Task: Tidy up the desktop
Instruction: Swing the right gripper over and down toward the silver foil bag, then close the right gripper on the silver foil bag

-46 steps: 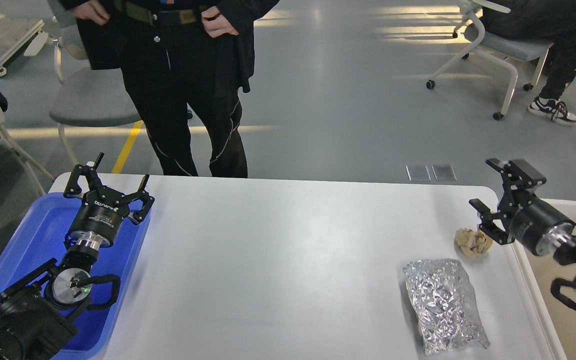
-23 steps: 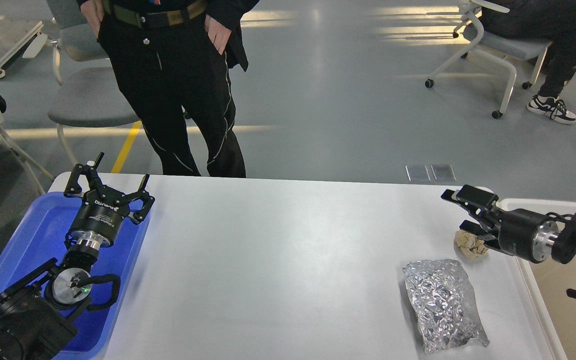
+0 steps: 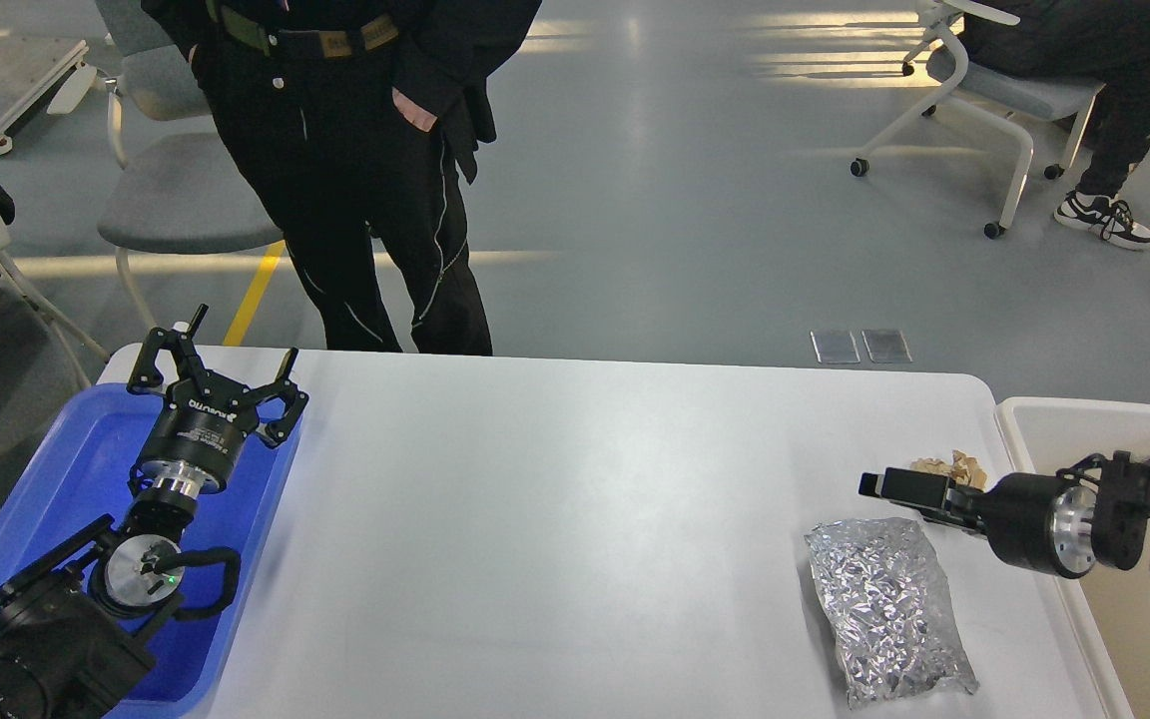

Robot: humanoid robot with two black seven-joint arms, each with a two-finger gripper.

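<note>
A white desktop (image 3: 555, 519) fills the lower half of the view. A blue tray (image 3: 76, 459) at its left edge lies under the left gripper (image 3: 216, 374), fingers spread; its label is unreadable. A cream bin (image 3: 1084, 419) stands at right. The right gripper (image 3: 899, 486), fingers indistinguishable, covers crumpled paper (image 3: 954, 464) near a foil bag (image 3: 884, 609).

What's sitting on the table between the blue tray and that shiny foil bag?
Nothing: in the head view, only bare white desktop stretches between the blue plastic tray and the crinkled silver foil bag.
</note>
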